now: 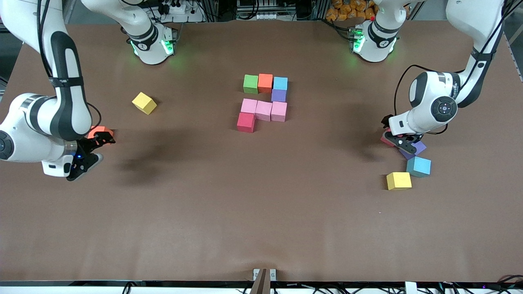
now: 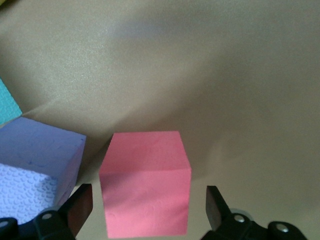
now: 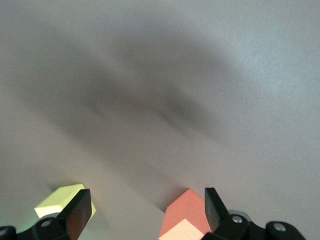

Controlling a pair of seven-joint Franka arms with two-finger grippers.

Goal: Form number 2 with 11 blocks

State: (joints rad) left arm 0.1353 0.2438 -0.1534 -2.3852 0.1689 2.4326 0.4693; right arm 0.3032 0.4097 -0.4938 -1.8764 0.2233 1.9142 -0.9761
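Observation:
The partial number 2 lies mid-table: green [image 1: 251, 83], orange [image 1: 265, 82] and light blue [image 1: 280, 83] blocks in a row, a purple block [image 1: 278, 95] under the blue one, three pink blocks [image 1: 264, 110], then a red block [image 1: 246, 122]. My left gripper [image 1: 399, 141] [image 2: 147, 200] is low at the left arm's end, open, with a pink block [image 2: 145, 182] [image 1: 385, 139] between its fingers and a gap on each side. My right gripper [image 1: 94, 150] [image 3: 145, 200] stands open at the right arm's end beside a loose orange block [image 1: 100, 132] [image 3: 192, 215], holding nothing.
Close by the left gripper lie a purple block [image 1: 413, 149] [image 2: 37, 165], a light blue block [image 1: 419, 166] and a yellow block [image 1: 398, 181]. Another yellow block [image 1: 144, 103] [image 3: 62, 200] sits tilted toward the right arm's end.

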